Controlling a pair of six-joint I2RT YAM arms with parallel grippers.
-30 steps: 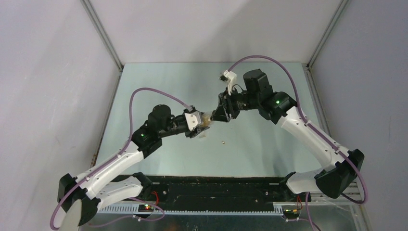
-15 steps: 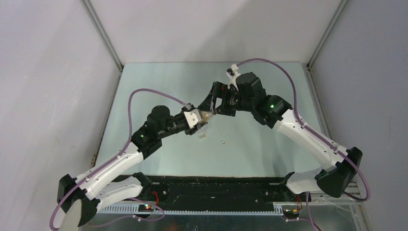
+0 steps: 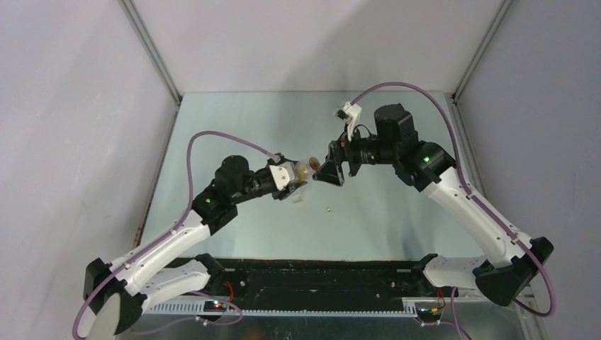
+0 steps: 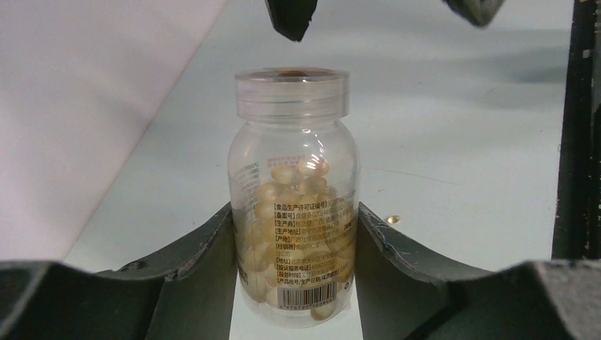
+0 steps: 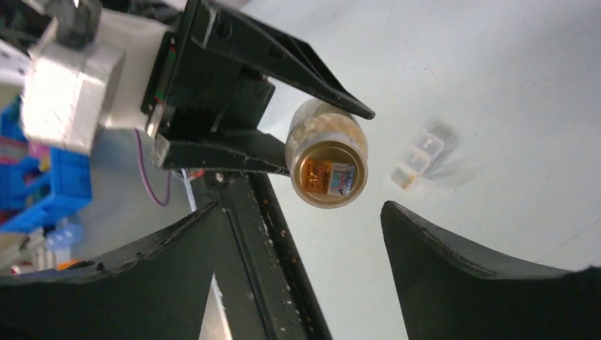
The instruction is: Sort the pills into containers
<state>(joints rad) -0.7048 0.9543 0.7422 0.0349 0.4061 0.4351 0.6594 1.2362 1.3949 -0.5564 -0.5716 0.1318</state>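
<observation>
Gripping the clear pill bottle [image 4: 294,184] around its lower body, the left pincer [image 4: 294,241] is clenched on it from both sides and holds it off the surface [image 3: 383,142], lying roughly level, with the clear cap [image 4: 291,92] pointing towards the other arm. That pose looks chosen to present the lid for unscrewing, since the cap is on and the yellowish pills [image 4: 283,205] are shut inside the bottle. The right pincer [image 5: 299,209] faces the cap end-on with its jaws released and spread wider than the cap. Its fingertips stand just beyond the cap and apart from it, one to each side, grasping nothing. From this line-up it would have to advance over the cap and clench before any twisting could start. The white translucent pill box [image 5: 419,156] lies on the surface just below the bottle, near enough to tip pills into once the lid is off, though whether its compartments are open cannot be told. One loose pill [image 3: 328,209] lies on the surface near the bottle, a little to the near side of the box. By the look of things sorting has barely begun.
</observation>
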